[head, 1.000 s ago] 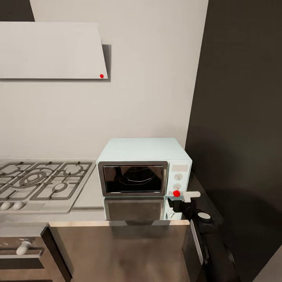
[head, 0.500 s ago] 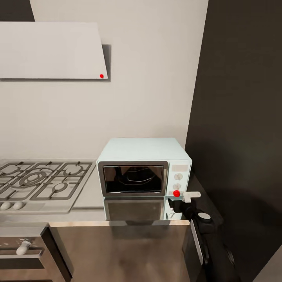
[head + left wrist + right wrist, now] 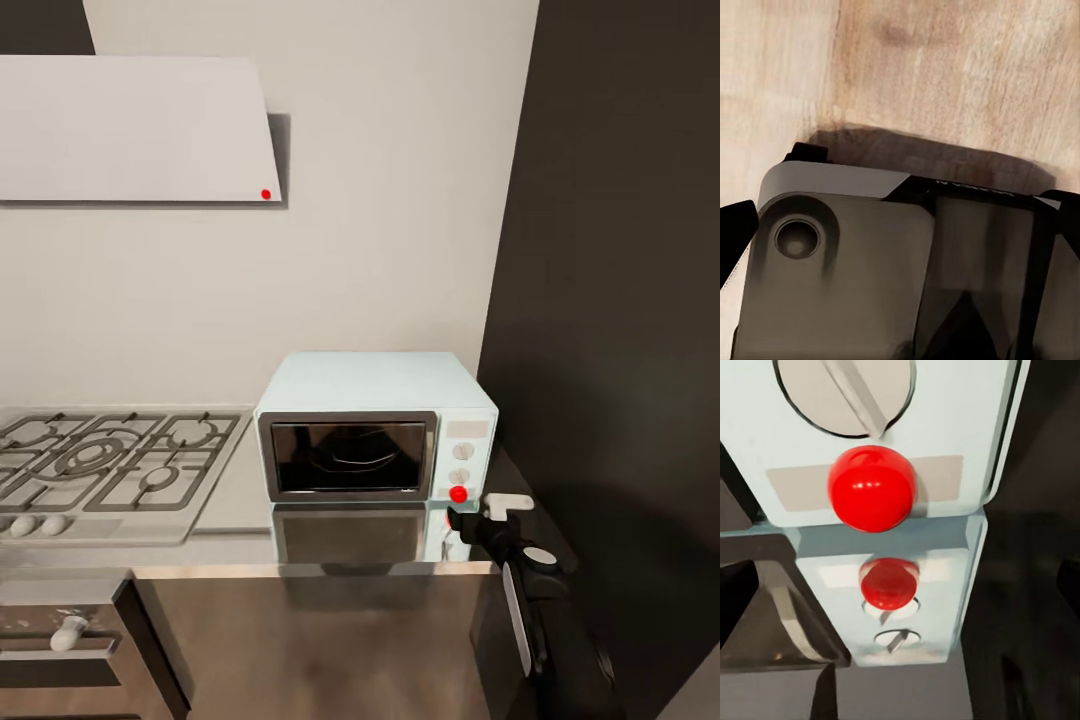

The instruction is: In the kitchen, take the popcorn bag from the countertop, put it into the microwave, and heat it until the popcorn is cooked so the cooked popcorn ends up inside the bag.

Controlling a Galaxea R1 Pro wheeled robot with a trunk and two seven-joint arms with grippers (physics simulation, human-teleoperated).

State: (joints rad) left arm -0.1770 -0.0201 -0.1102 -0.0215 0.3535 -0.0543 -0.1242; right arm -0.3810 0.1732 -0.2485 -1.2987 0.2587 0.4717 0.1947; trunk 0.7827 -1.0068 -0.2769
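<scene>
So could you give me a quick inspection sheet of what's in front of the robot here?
Surface: glossy grey countertop, mirroring the oven.
Job's things: mint-blue microwave, door shut, red button under two knobs; inside too dark to tell.
Clutter: nothing seen.
Grippers: right gripper close to the red button, open or shut unclear; left cannot tell.
Cables: nothing seen.
Surroundings: gas hob, white hood, pale wall, dark tall cabinet.

Soft, even light; the glossy countertop (image 3: 330, 620) mirrors the microwave (image 3: 375, 425). The hood (image 3: 135, 130) casts a wall shadow. Renders slightly blurred.
</scene>
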